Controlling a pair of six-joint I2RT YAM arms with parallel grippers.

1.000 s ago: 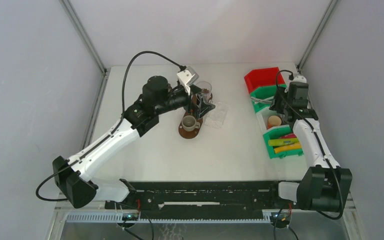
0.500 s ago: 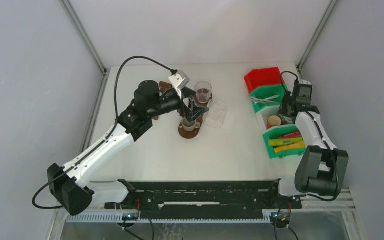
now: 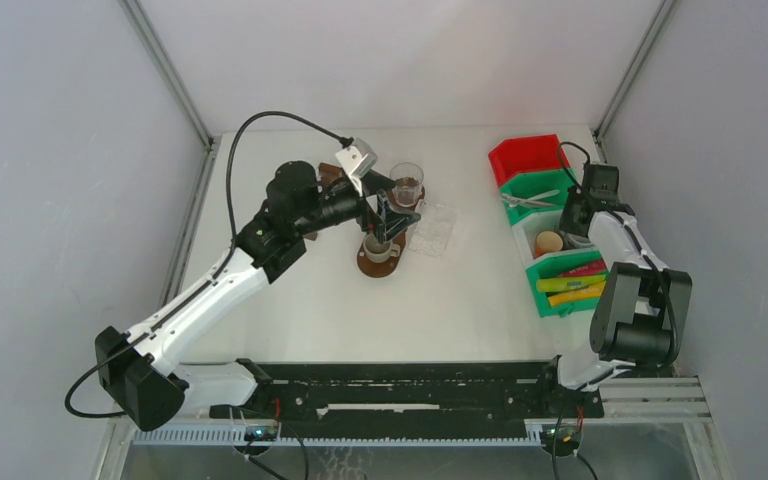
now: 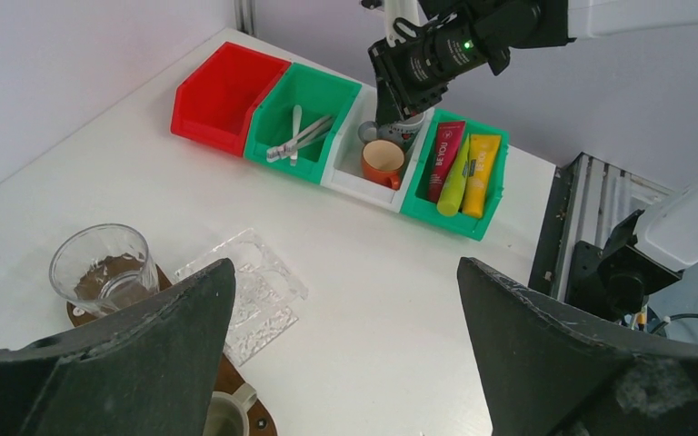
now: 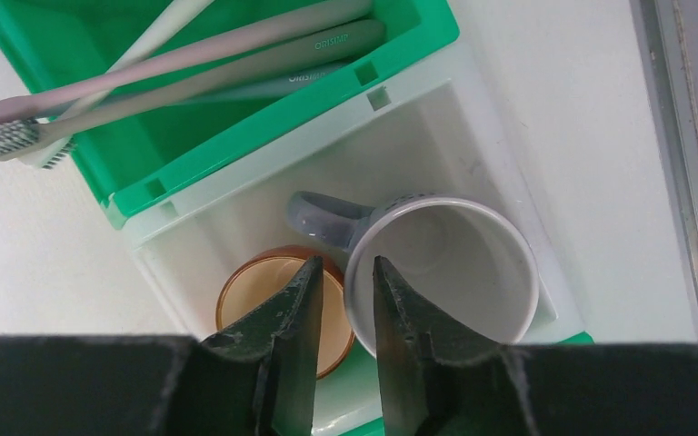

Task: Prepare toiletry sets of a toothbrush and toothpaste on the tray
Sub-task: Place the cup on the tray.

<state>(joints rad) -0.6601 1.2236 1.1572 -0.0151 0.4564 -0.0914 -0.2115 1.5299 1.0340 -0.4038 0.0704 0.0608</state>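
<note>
Your left pincer (image 4: pixel 341 272) wide apart, empty, above tabletop (image 4: pixel 400 272); right pincer (image 5: pixel 345 263) nearly together astride grey mug (image 5: pixel 445 263) rim, clamped or not, can't tell. Toothpaste tubes (image 4: pixel 459 163) in near green bin (image 4: pixel 500 145) behind it, toothbrushes (image 5: pixel 200 59) in far green bin (image 5: pixel 282 118) ahead.

Red bin (image 4: pixel 227 86), orange cup (image 4: pixel 383 162), lime toothpaste (image 4: pixel 455 183)

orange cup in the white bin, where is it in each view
top external: orange cup at right, mid-height.
left wrist: orange cup upper centre.
right wrist: orange cup low centre, partly behind the fingers.
shared landmark: the green toothbrush bin adjoining.
</note>
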